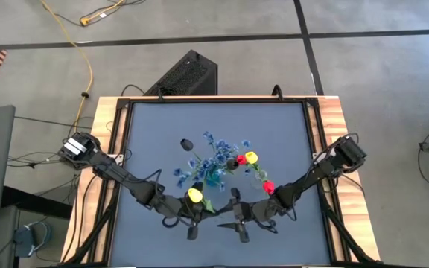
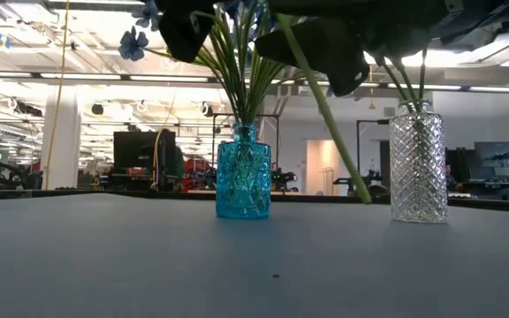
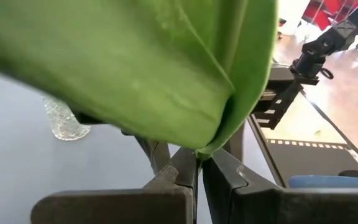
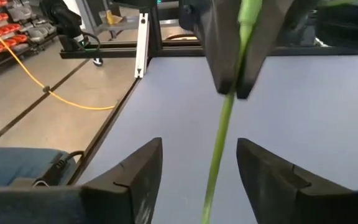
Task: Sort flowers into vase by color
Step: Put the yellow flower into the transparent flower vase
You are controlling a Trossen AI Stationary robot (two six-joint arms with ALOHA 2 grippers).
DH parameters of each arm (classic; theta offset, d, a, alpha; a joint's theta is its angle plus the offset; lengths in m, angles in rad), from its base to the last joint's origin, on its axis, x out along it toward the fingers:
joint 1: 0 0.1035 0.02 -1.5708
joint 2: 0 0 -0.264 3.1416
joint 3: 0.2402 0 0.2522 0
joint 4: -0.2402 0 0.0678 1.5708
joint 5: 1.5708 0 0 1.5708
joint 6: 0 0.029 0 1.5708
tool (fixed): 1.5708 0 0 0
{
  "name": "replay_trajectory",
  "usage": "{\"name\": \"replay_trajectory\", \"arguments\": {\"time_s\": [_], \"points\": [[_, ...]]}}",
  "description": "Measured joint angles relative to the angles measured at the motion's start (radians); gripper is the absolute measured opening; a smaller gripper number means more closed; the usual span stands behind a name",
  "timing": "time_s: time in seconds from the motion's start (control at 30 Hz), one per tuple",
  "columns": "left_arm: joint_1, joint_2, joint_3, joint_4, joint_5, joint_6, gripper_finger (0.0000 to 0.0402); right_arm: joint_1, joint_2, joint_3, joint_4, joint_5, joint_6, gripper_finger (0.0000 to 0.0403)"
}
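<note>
Near the table's front edge, my left gripper [image 1: 196,220] is shut on a yellow tulip [image 1: 194,195] with a broad green leaf [image 3: 135,68]. My right gripper [image 4: 197,180] faces it, open. Its two fingers stand either side of the tulip's stem [image 4: 219,149] without touching it. At mid-table a blue glass vase [image 2: 243,181] holds blue flowers [image 1: 213,156]. To its right, a clear glass vase [image 2: 416,168] holds a yellow tulip [image 1: 251,157] and red ones [image 1: 268,186]. My left gripper pinches the tulip's green stem between its two fingers, just under the base of the leaf [image 3: 199,155]. The fingers lie across the stem. The flower is lifted clear of the table, and its stem [image 2: 325,110] slants down below the hold.
A small dark thing [image 1: 187,143] lies on the grey mat in front of the blue vase. Wooden borders [image 1: 332,119] frame the mat, and a black box [image 1: 187,74] stands beyond the far edge. Bare mat shows at the far left and far right.
</note>
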State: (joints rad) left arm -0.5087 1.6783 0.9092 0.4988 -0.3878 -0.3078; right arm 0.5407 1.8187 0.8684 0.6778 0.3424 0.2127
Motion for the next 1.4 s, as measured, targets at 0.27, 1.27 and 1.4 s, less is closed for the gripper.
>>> {"name": "replay_trajectory", "arguments": {"time_s": [0.27,1.27,1.4], "points": [[0.000,0.000,0.000,-0.003,0.016,0.003,0.0000,-0.001,0.000,0.000,-0.006,0.000,0.000,0.0120],[-0.102,-0.341,0.000,-0.044,0.400,0.340,0.0142,0.256,-0.412,0.000,-0.469,0.149,0.007,0.0027],[-0.115,-0.450,0.000,-0.118,0.329,0.391,0.0142,0.327,-0.523,0.000,-0.699,0.290,0.124,0.0027]]}}
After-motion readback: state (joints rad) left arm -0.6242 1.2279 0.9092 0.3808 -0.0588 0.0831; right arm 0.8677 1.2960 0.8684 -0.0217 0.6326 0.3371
